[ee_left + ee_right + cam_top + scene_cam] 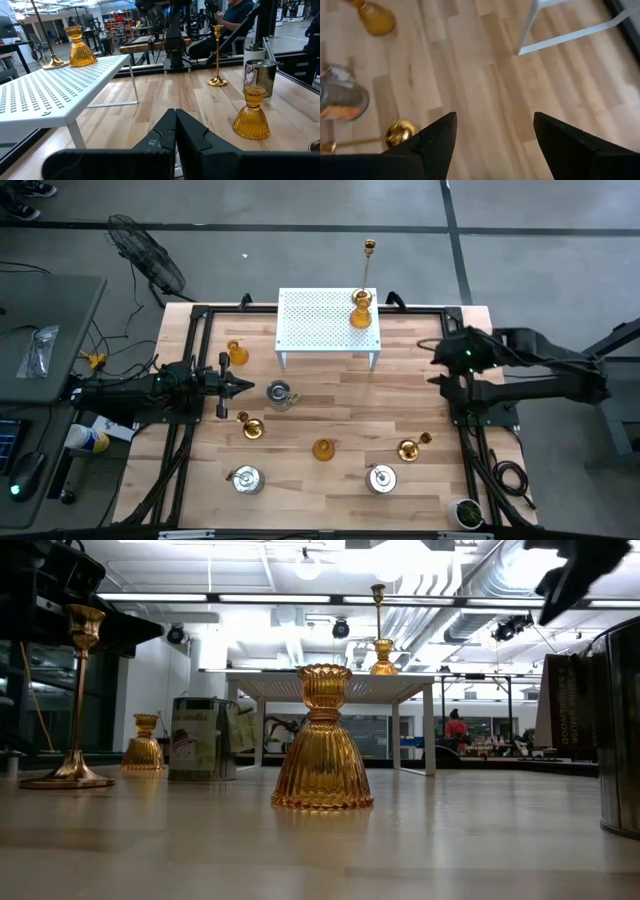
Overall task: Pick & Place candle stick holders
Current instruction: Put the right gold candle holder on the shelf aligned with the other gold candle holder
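I see the left gripper [243, 385] clenched empty near the table's [330, 420] left edge. The right gripper [436, 366] hangs with jaws released, holding nothing, by the right edge. On the white rack [320, 325] at the far edge, a tall gold candlestick [368, 265] and an amber cup [361, 310] stand at its right end. The other holders are scattered across the table, a silvery pot [280, 393] just beside the left gripper.

We find open counter [330, 405] between the white rack [327, 320] and the front row of holders (an amber cup [323, 449] stands mid-row), while a silvery pot [280, 393] sits just ahead of the left gripper [247, 385], below its straight path.
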Motion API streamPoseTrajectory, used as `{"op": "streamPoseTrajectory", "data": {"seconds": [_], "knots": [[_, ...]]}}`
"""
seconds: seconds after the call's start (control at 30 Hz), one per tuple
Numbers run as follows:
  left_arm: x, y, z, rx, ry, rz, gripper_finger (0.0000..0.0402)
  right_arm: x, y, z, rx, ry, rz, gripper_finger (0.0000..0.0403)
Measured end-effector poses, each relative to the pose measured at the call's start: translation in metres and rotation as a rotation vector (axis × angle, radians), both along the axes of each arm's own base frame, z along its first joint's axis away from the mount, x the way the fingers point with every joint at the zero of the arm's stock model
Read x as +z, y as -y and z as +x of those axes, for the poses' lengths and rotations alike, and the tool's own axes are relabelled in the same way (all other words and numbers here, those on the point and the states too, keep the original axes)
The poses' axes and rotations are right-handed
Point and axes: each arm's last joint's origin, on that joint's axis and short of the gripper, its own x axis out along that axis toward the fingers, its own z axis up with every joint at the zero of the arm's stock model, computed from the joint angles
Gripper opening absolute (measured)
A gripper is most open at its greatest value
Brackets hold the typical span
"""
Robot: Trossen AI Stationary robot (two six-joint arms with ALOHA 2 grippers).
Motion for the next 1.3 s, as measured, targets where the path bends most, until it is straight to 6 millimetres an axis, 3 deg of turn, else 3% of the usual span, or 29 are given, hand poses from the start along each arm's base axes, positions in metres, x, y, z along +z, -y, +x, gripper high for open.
{"op": "streamPoseTrajectory", "data": {"seconds": [0.3,0.6,0.73,1.0,1.3], "knots": [[0.0,0.0,0.0,0.0,0.0,0.0,0.0,-0.027,-0.022,-0.017,0.076,-0.095,0.186,0.0256],[0.0,0.0,0.0,0.0,0.0,0.0,0.0,-0.066,-0.05,-0.015,0.238,-0.244,0.384,0.0256],[0.0,0.0,0.0,-0.001,0.0,0.0,0.0,-0.079,-0.062,-0.007,0.297,-0.201,0.435,0.0256],[0.0,0.0,0.0,0.0,0.0,0.0,0.0,-0.078,-0.076,0.004,0.348,-0.017,0.369,0.0256],[0.0,0.0,0.0,0.0,0.0,0.0,0.0,-0.082,-0.096,0.015,0.44,0.0,0.298,0.0256]]}}
